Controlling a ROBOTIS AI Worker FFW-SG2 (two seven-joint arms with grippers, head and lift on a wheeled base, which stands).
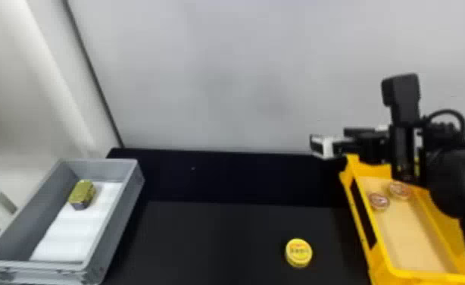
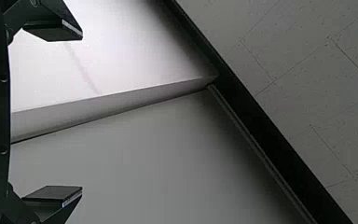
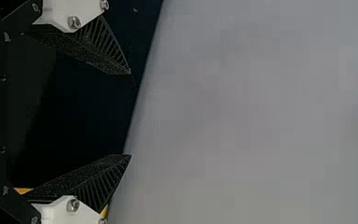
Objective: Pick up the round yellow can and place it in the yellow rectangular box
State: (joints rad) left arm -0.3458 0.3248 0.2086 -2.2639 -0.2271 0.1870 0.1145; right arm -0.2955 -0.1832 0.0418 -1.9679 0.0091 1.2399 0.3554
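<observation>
Near the right-hand side of the black table [image 1: 220,238], the round yellow can [image 1: 298,252] sits upright by itself, its printed lid facing up. It lies between two containers, closer to the yellow rectangular box [image 1: 385,262], whose pale tan floor shows inside. Two small round pinkish tins [image 1: 378,201] [image 1: 400,190] are in there already, just beside each other towards the far end.

From the right edge, the robot's black right arm [image 1: 459,182] reaches in across the box's far part. Its right gripper [image 1: 328,141] is up by the box's far left corner, well apart from the can and farther back. Seen close from the wrist, the right gripper [image 3: 130,113] has its two black ribbed fingers, held in white brackets, spread a good way apart, with nothing gripped between them. Past those tips I can make out dark tabletop and pale grey wall.

Over on the left stands a grey plastic crate [image 1: 116,223] with a white liner [image 1: 72,231] on its floor. Towards the far end of that liner rests a small boxy block [image 1: 83,193], greenish gold on top and dark on the near side.

As for the left gripper [image 2: 81,112], its wrist view has the fingers set wide apart, holding nothing, in front of pale panels [image 2: 140,163], a dark strip [image 2: 261,126] and speckled grey tiles [image 2: 317,102].
</observation>
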